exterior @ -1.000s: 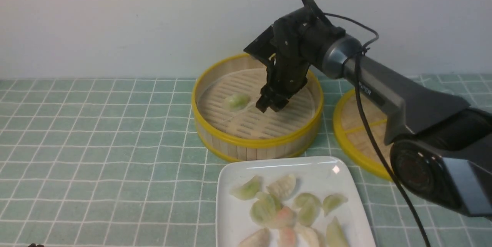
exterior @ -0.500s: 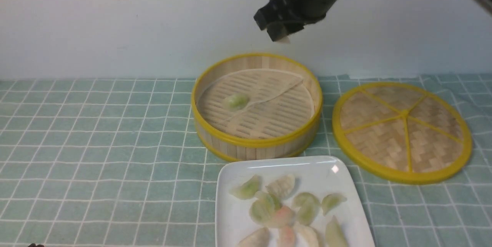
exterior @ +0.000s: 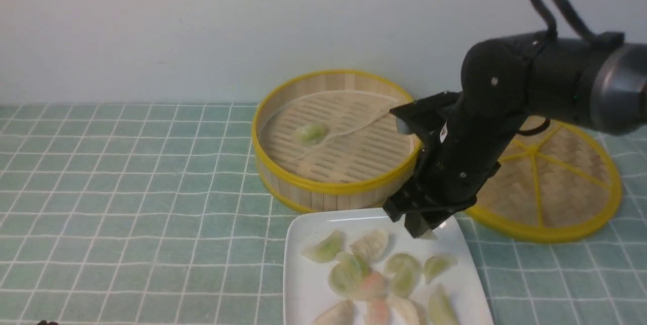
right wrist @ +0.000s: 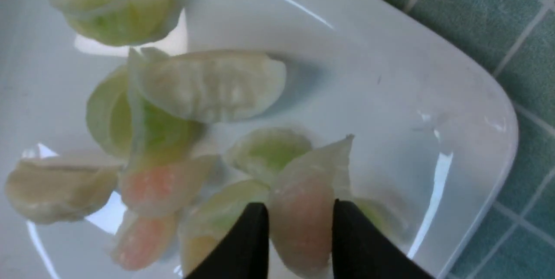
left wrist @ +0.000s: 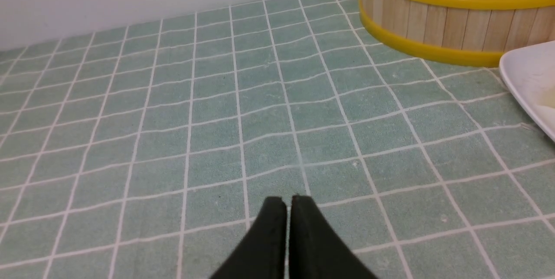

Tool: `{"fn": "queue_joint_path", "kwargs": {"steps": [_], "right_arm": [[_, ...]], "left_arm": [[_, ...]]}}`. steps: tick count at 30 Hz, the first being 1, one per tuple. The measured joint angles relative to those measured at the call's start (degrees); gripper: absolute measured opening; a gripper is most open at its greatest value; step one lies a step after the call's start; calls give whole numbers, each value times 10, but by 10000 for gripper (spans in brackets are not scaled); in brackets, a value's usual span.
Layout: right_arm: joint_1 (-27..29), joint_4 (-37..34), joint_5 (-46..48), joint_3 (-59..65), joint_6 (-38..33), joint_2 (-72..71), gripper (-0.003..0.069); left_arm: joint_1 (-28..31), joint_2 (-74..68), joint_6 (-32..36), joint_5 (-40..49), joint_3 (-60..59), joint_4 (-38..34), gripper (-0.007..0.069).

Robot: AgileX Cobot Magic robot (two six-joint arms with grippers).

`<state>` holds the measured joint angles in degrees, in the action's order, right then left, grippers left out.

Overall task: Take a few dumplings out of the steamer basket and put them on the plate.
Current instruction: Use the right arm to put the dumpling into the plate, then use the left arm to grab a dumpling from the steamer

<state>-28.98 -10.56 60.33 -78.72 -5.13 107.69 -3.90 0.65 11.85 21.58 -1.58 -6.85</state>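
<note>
A pale wall (exterior: 151,21) backs a table spread with a green cloth (exterior: 126,188) gridded in white lines. At the far left the left gripper (left wrist: 288,204) hangs low over the cloth, jaws pressed together with nothing between them. From there, open cloth runs all the way to the steamer basket (exterior: 323,198).

The basket stands at the back, close to the wall. It holds a single green dumpling (exterior: 311,133) on its thin liner sheet (exterior: 354,112), left of centre. Just in front of the basket sits the white plate (exterior: 298,284), its far edge close to the basket's base and its near edge cut off by the front view. On it lies a loose cluster of dumplings (exterior: 349,277), green, whitish and pink, several overlapping. The plate's left strip and far right corner show bare glaze.

Over that far right corner the right gripper (exterior: 423,229) is clamped on a pinkish dumpling (right wrist: 305,192), which sits upright between the fingers above the cluster. Whether it touches the plate cannot be told. To the right, the woven lid (exterior: 561,188) lies flat on the cloth, partly hidden by the arm, near both basket and plate.
</note>
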Motion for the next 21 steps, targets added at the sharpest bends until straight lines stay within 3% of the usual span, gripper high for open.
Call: {"fn": "queue_joint_path", "kwargs": {"steps": [7, 9, 12, 17, 21], "right_arm": [[0, 16, -19, -5, 0, 9, 493], [0, 19, 4, -16, 2, 4, 503], [-3, 21, 59, -37, 13, -33, 417], [-8, 43, 97, -68, 58, -202, 66], [-8, 58, 107, -69, 96, -365, -4]], "left_arm": [[0, 0, 0, 0, 0, 0, -6], [0, 0, 0, 0, 0, 0, -6], [0, 0, 0, 0, 0, 0, -6], [0, 0, 0, -1, 0, 0, -6], [0, 0, 0, -1, 0, 0, -6]]}}
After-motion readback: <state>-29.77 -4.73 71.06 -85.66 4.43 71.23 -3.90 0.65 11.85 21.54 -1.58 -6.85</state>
